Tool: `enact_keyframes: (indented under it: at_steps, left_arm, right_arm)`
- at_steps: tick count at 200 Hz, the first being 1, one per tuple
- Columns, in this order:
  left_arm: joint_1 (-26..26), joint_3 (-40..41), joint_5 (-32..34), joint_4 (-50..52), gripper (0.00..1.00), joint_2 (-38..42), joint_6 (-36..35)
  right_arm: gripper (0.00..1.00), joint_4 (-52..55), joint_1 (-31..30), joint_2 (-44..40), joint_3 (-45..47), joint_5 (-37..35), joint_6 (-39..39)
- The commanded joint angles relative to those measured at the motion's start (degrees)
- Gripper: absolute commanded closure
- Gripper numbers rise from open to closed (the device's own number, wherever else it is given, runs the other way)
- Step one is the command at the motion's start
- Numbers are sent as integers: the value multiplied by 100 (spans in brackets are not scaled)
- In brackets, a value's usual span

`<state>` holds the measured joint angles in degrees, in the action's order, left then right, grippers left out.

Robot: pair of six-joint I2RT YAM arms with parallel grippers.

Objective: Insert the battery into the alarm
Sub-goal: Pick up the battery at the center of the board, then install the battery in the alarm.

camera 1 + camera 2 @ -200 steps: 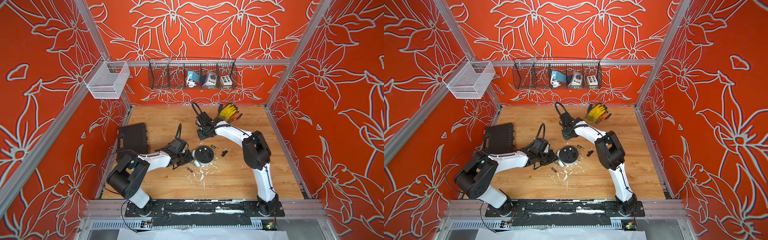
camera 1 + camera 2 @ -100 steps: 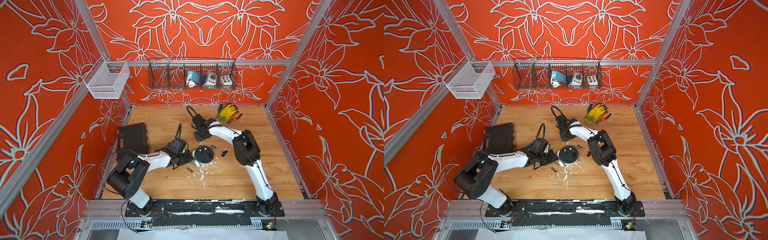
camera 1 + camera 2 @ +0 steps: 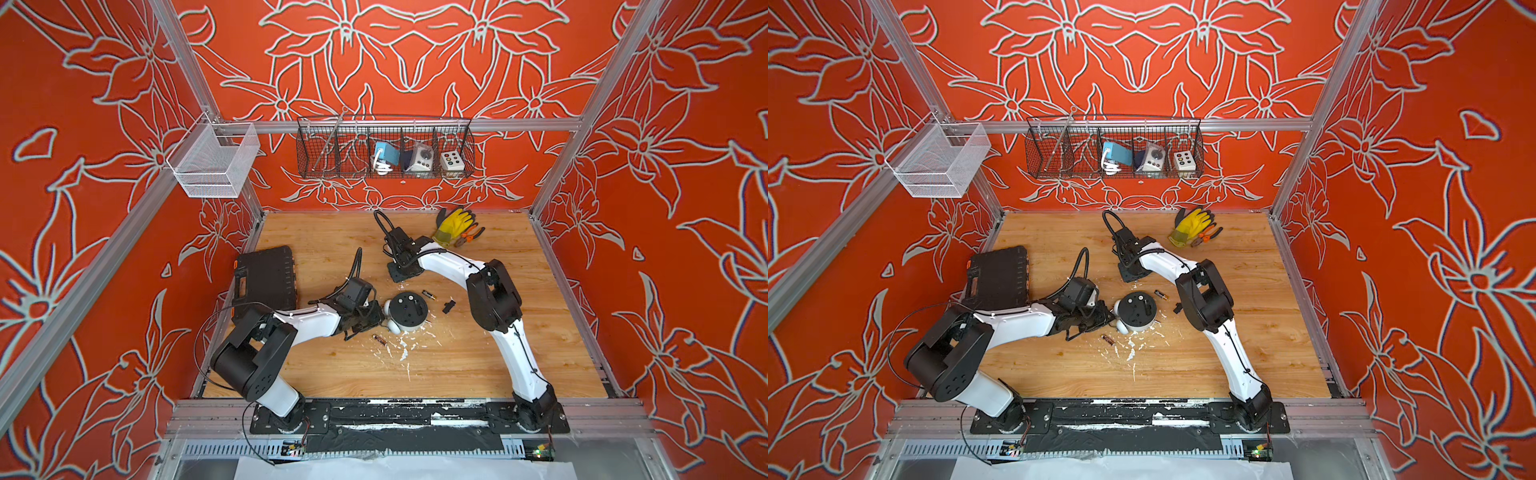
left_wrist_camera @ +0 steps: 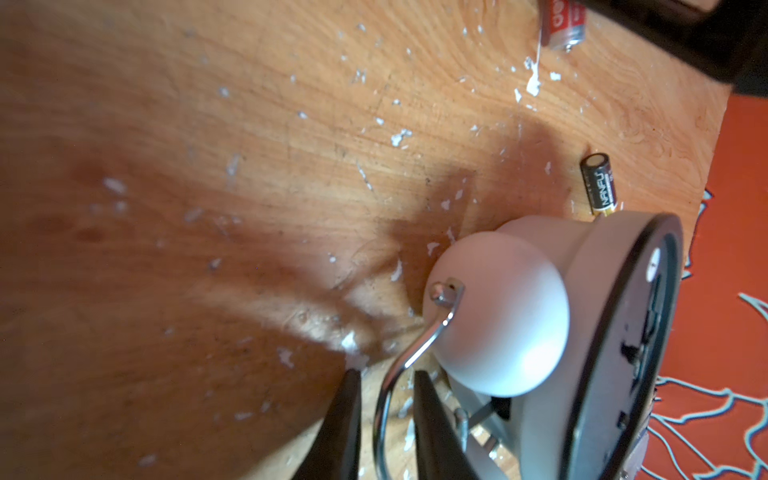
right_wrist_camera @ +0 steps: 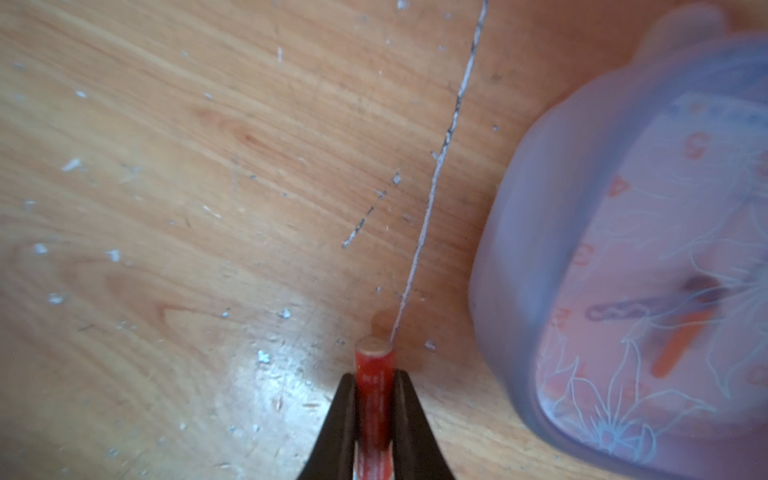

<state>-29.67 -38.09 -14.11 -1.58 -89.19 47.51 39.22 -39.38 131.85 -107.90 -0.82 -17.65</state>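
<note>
Both top views: bright, even light from overhead. Colours saturated, focus sharp edge to edge, wide-angle perspective splaying the walls [image 3: 395, 62] outward. Shadows on the worktop [image 3: 415, 365] short and soft. Left wrist view: dimmer, warm cast. Nearest wood blurred; a broad soft-edged shadow spreads from the alarm [image 4: 498, 311], with a pale highlight on its white bell. Lettering on the black battery [image 4: 600, 187] is crisp. Right wrist view: brighter. White glare patch on the wood just beside the red battery [image 5: 374, 374], which is only moderately sharp. The alarm [image 5: 623, 270] is badly out of focus, lilac-tinted, its face mirroring the wall pattern.
</note>
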Motion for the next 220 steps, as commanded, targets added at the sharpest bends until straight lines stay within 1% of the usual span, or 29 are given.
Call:
enact_keyframes:
  at_steps: [1, 46, 56, 68, 100, 123, 141, 174, 220]
  left_arm:
    - [-12, 73, 173, 286, 78, 138, -92]
    - [-14, 85, 255, 233, 75, 354, -133]
    - [-17, 100, 280, 180, 71, 459, -141]
    - [-21, 143, 296, 25, 65, 619, -240]
    - [-23, 217, 581, -249, 55, 1107, -528]
    - [-22, 440, 509, -832, 48, 1488, -652]
    - [-21, 679, 353, -1435, 41, 1785, -663]
    - [-17, 1020, 207, -2269, 26, 2224, -702]
    - [-21, 1370, -277, -3285, 15, 2586, -659]
  right_arm:
    - [87, -355, 9, -594, 242, 207, -85]
    - [89, -1201, 79, -1433, 1007, 459, -125]
    - [89, -1384, 88, -1628, 1194, 522, -150]
    - [89, -1629, 104, -1879, 1433, 642, -165]
    - [89, -2259, 170, -2503, 2101, 1072, -337]
    - [89, -2696, 256, -2914, 2578, 1454, -542]
    - [90, -3063, 342, -3206, 2988, 1886, -697]
    - [89, -3249, 498, -3648, 3589, 2435, -671]
    - [90, -3635, 696, -4198, 4462, 3148, -743]
